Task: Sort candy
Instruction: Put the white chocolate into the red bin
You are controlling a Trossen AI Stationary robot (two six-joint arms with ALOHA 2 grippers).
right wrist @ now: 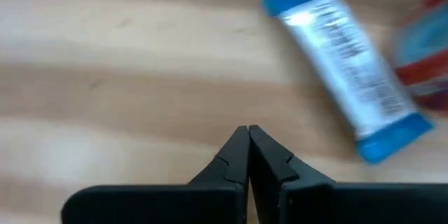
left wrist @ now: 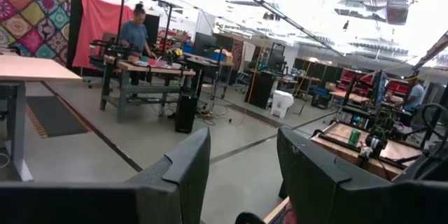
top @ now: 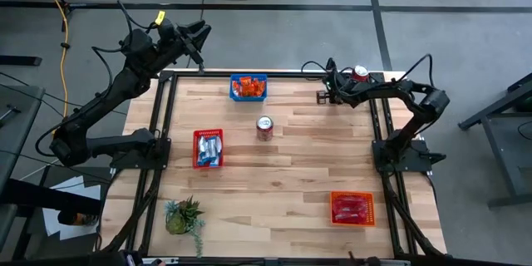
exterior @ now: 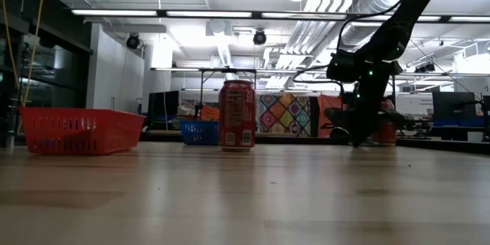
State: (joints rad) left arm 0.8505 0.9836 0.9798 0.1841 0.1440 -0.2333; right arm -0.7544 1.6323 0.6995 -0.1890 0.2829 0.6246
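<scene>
One blue-and-white candy packet (right wrist: 346,66) lies flat on the wood, just beyond my right gripper (right wrist: 247,136). That gripper is shut, points slanting down at the table's far right (top: 322,96) and holds nothing. Orange candy fills a blue basket (top: 248,87) at the far middle. Blue-and-white candy lies in a red basket (top: 209,148) at the left. Pink-red candy lies in an orange basket (top: 352,208) at the near right. My left gripper (left wrist: 241,175) stands open and empty, raised high beyond the table's far left corner (top: 195,37).
A red-and-silver can (top: 264,127) stands upright mid-table. A second can (top: 360,73) stands at the far right, close behind my right arm. A small green plant (top: 184,214) sits at the near left. A black frame (top: 162,116) rims the table. People work at benches in the room beyond.
</scene>
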